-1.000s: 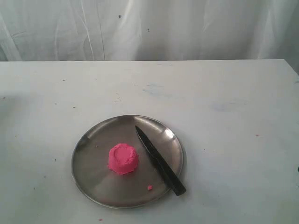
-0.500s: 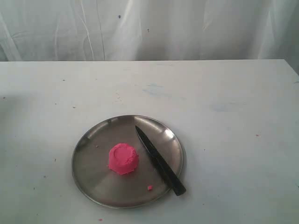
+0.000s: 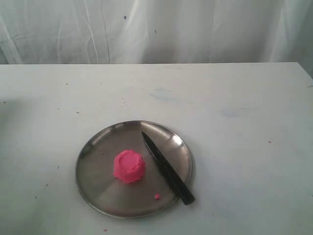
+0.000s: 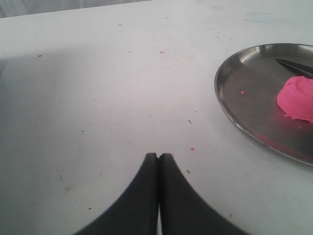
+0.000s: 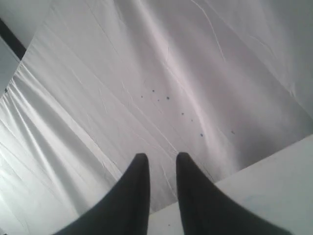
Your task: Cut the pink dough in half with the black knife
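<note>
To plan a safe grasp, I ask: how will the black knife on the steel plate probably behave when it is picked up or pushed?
The black knife looks slim and straight, so it is probably stiff and light. Its handle end crosses the rim of the steel plate, so a push may pivot or slide it on smooth metal.

We see the right gripper [image 5: 161, 159], jaws a little apart with nothing between them, facing a creased white cloth [image 5: 146, 73] flecked with dark specks, where the pale surface [image 5: 274, 181] ends
</note>
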You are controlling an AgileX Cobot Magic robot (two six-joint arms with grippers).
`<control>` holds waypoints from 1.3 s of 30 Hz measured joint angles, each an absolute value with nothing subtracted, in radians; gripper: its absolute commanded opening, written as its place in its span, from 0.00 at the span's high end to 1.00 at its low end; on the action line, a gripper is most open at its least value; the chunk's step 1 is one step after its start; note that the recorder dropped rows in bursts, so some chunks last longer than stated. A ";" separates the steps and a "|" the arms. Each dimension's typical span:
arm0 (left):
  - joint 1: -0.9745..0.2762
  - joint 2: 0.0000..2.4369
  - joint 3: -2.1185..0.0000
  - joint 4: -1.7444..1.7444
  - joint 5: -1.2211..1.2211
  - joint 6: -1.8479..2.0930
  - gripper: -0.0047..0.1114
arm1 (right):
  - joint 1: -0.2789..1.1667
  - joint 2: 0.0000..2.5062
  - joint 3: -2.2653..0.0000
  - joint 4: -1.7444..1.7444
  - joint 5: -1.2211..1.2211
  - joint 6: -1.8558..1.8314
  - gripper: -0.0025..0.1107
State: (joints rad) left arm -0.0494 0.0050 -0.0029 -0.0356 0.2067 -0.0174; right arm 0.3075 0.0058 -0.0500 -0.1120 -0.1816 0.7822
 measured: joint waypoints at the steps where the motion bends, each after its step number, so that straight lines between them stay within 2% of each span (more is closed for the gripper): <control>1: -0.046 0.005 -0.003 -0.036 0.207 -0.017 0.96 | 0.310 0.006 -0.071 -0.136 -0.170 0.784 0.82; 8: -0.036 0.005 -0.003 -0.036 0.207 -0.017 0.96 | 0.355 0.045 -0.238 -0.228 -0.022 0.769 0.98; 14: -0.036 0.005 -0.003 -0.036 0.207 -0.017 0.96 | 0.430 0.193 -0.394 -0.248 0.071 0.615 0.98; 17: -0.036 0.005 -0.003 -0.036 0.207 -0.017 0.96 | 0.486 0.299 -0.480 -0.228 0.191 0.516 0.98; 22: -0.036 0.005 -0.003 -0.036 0.207 -0.017 0.96 | 0.571 0.518 -0.622 0.021 0.465 0.117 0.98; 23: -0.036 0.005 -0.003 -0.036 0.207 -0.017 0.96 | 0.581 0.573 -0.647 0.082 0.515 0.041 0.97; 25: -0.036 0.005 -0.003 -0.036 0.207 -0.017 0.96 | 0.596 0.732 -0.706 0.208 0.631 -0.110 0.88; 27: -0.036 0.005 -0.003 -0.036 0.207 -0.017 0.96 | 0.598 0.865 -0.737 0.268 0.689 -0.186 0.75; 28: -0.036 0.005 -0.003 -0.036 0.207 -0.017 0.96 | 0.598 0.910 -0.743 0.293 0.697 -0.210 0.65; 30: -0.036 0.005 -0.003 -0.036 0.207 -0.017 0.96 | 0.598 1.030 -0.746 0.355 0.703 -0.293 0.55; 33: -0.036 0.005 -0.003 -0.036 0.207 -0.017 0.96 | 0.551 1.200 -0.757 0.422 0.651 -0.410 0.53; 37: -0.036 0.005 -0.003 -0.036 0.207 -0.017 0.96 | 0.357 1.471 -0.809 0.833 0.734 -0.756 0.53; 39: -0.036 0.005 -0.003 -0.036 0.207 -0.017 0.96 | 0.307 1.580 -0.811 0.973 0.770 -0.923 0.53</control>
State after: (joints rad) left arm -0.0362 0.0050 -0.0029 -0.0356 0.2067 -0.0174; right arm 0.3075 1.5797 -0.8110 0.9727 0.7704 -0.9226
